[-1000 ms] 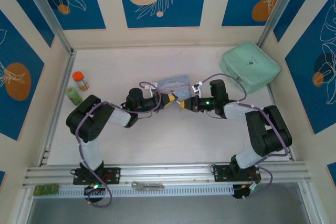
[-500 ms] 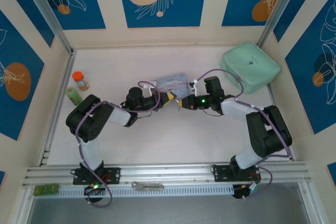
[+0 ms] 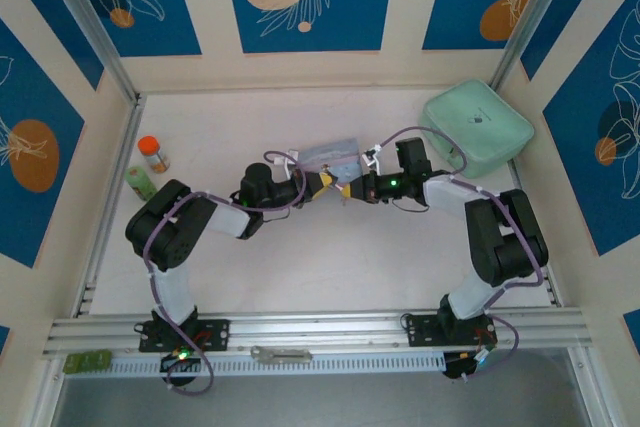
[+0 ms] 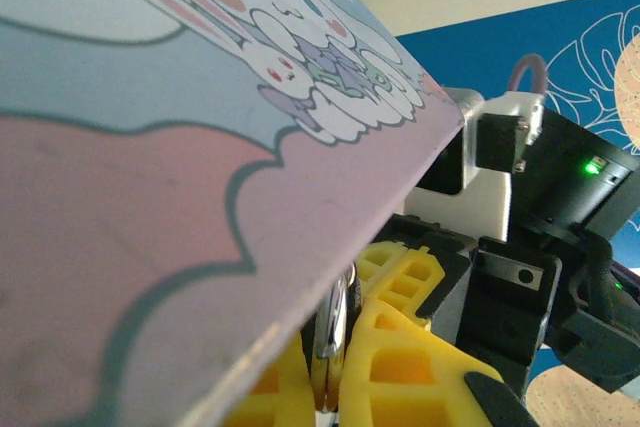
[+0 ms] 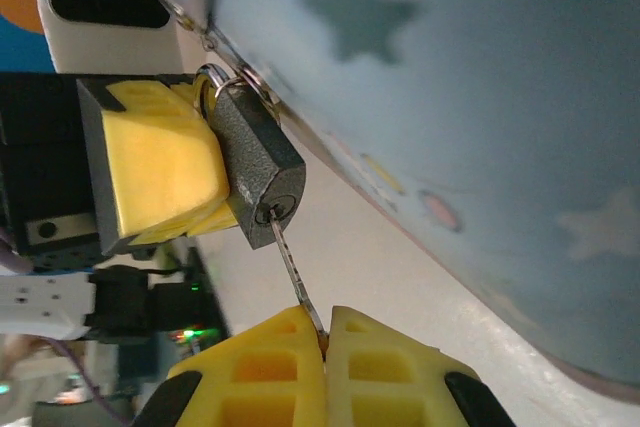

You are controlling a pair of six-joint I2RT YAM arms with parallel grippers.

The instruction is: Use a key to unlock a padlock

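Padlock (image 5: pixel 258 162): against the tin (image 5: pixel 450 97) edge, body clenched in left claw (image 3: pixel 322 186). Key (image 5: pixel 290 267): pinched in right claw (image 5: pixel 325 332), which has closed in since a second ago. Blade tip now at keyhole. Insertion apparently begun, not seated; turn pending.

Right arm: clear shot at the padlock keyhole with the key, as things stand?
Probably yes. The right gripper is shut on the key, whose tip meets the keyhole of the padlock. Nothing lies between them, and the left gripper holds the padlock steady.
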